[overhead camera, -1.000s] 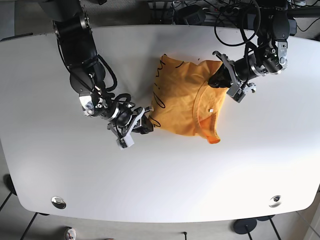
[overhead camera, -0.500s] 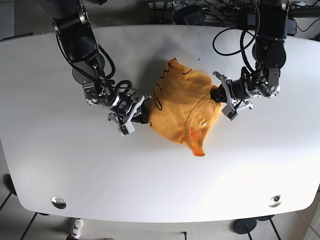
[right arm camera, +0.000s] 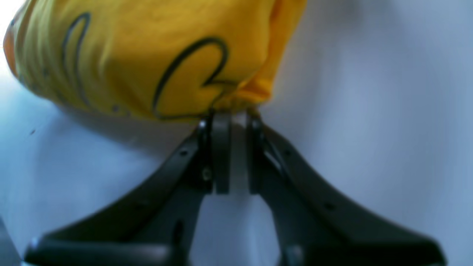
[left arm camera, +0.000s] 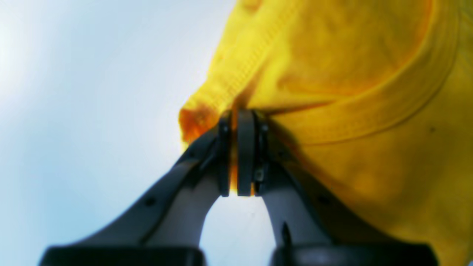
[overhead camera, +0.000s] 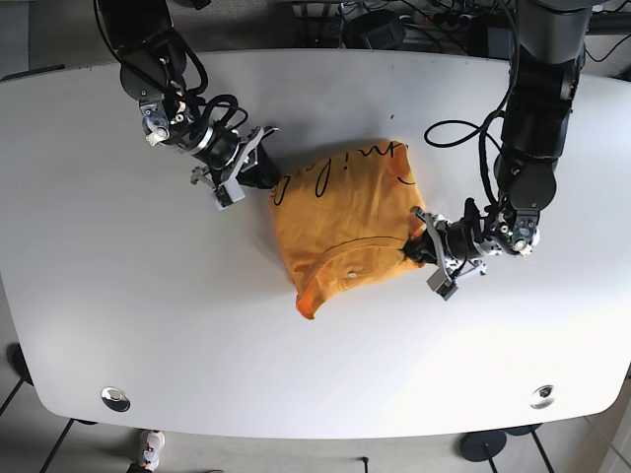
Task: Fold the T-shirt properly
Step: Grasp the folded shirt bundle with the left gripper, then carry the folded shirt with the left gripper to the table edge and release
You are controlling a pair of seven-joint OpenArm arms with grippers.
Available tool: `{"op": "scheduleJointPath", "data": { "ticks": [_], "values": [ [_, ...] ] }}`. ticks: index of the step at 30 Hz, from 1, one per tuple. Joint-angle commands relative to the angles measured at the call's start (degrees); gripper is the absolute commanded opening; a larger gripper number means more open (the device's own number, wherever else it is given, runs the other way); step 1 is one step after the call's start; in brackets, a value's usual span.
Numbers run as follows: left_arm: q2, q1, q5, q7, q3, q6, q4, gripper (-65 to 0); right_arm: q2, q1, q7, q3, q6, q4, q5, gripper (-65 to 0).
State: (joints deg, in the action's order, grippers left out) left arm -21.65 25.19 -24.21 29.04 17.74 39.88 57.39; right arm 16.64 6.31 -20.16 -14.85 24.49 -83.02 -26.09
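T-shirt (overhead camera: 345, 222), orange, bunched, black script

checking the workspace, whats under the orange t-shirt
Only the white table shows around the T-shirt. The cloth hides whatever lies beneath it. The left gripper and right gripper pinch its edges with shut jaws.

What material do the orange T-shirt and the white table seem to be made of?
T-shirt: it looks like soft knit fabric, probably cotton jersey, matte. It creases and bunches where the left gripper and the right gripper pinch it, and the collar shows stitched ribbing.
Table: a hard, smooth white top, perhaps laminate or painted board. It shows soft shadows and a faint sheen, but the exact material cannot be told.
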Motion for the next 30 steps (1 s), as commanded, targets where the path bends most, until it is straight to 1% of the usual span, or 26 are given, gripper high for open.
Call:
{"op": "scheduleJointPath", "data": {
  "ticks": [1,2,3,4,5,6,8,9,13,16,17,18,19,21,22,24,25,27,28,30],
  "values": [
    [-0.72,2.02,-1.42,-1.56,-0.46,0.12,4.64,-63.9,0.37,1.03,-0.01,1.71,0.43,-2.91,-0.24,-58.5],
    [-0.72,1.93,-1.16,-1.12,-0.46,0.12,6.83,-63.7,0.37,1.91,-0.01,2.24,0.43,-3.7,-0.24,-58.5],
    [-0.72,1.67,-1.16,0.9,-0.64,0.12,9.38,-63.6,0.37,2.53,-0.01,2.59,0.34,-4.58,-0.24,-58.5],
    [-0.72,0.88,-1.16,2.74,-1.52,0.12,10.97,-61.5,0.37,2.71,-0.01,3.2,0.26,-4.76,-0.24,-58.5],
    [-0.55,0.08,-1.16,4.06,-2.92,-0.54,12.64,-57.1,0.37,3.14,-0.1,4.26,0.26,-5.02,-0.6,-58.5],
    [-0.37,-2.11,-1.16,4.85,-5.21,-3.17,15.71,-49.6,0.37,4.11,-1.33,6.81,0.26,-6.69,-0.51,-58.5],
    [0.77,-5.01,-1.16,4.59,-6.26,-8.19,19.93,-41.1,0.37,5.17,-3.97,10.94,0.52,-8.8,-0.6,-58.5],
    [2.97,-6.42,-1.16,4.59,-6.35,-12.85,22.83,-37.1,0.37,5.61,-5.11,13.4,0.52,-9.77,-0.6,-58.5],
    [7.28,-10.55,-1.07,4.5,-6.09,-24.54,28.9,-30.7,0.02,6.31,-5.46,18.24,0.52,-11.35,-0.6,-58.5],
    [12.81,-12.84,-0.98,4.5,-5.56,-32.01,31.1,-27.5,0.02,6.4,-5.55,19.99,0.52,-11.61,-0.68,-58.5],
    [14.13,-13.19,-0.45,4.5,-4.33,-34.47,31.19,-27.2,0.02,6.4,-5.55,20.79,0.52,-11.61,-0.68,-58.5],
    [15.63,-13.37,2.27,4.41,-1.87,-38.34,31.01,-27.4,0.02,6.4,-5.55,21.84,0.52,-11.53,-0.68,-58.5],
    [16.59,-13.45,4.29,3.45,-0.37,-40.63,30.92,-27.4,-0.07,6.4,-5.55,22.28,0.52,-11.53,-0.68,-58.5],
    [18.88,-15.12,8.69,-1.21,2.26,-45.37,29.78,-27.2,-0.07,6.31,-5.55,22.19,0.52,-11.44,-0.68,-58.5],
    [20.37,-16.62,11.77,-6.22,3.58,-48.54,28.64,-27.2,-0.07,6.22,-5.55,22.19,0.52,-11.44,-0.68,-58.5],
    [22.4,-18.38,16.6,-11.94,6.22,-52.49,26.79,-27.2,-0.07,6.05,-6.08,22.1,0.52,-11.44,-0.68,-58.3],
    [23.54,-19.52,20.38,-14.66,8.24,-55.75,24.68,-27.2,-0.07,5.87,-8.1,22.28,0.52,-11.44,-0.68,-58.3],
    [23.89,-20.93,24.43,-18.8,10.97,-58.3,20.9,-27.2,0.02,5.17,-8.8,22.1,0.52,-11.35,-0.6,-58.0],
    [23.89,-21.37,25.13,-20.64,11.58,-58.3,18.97,-27.2,0.02,4.46,-8.98,22.02,0.61,-11.35,-0.6,-58.0],
    [23.72,-22.07,25.13,-23.63,11.05,-58.38,15.19,-27.2,0.19,4.11,-8.98,21.93,0.61,-11.26,-0.42,-58.0]
  ]
}}
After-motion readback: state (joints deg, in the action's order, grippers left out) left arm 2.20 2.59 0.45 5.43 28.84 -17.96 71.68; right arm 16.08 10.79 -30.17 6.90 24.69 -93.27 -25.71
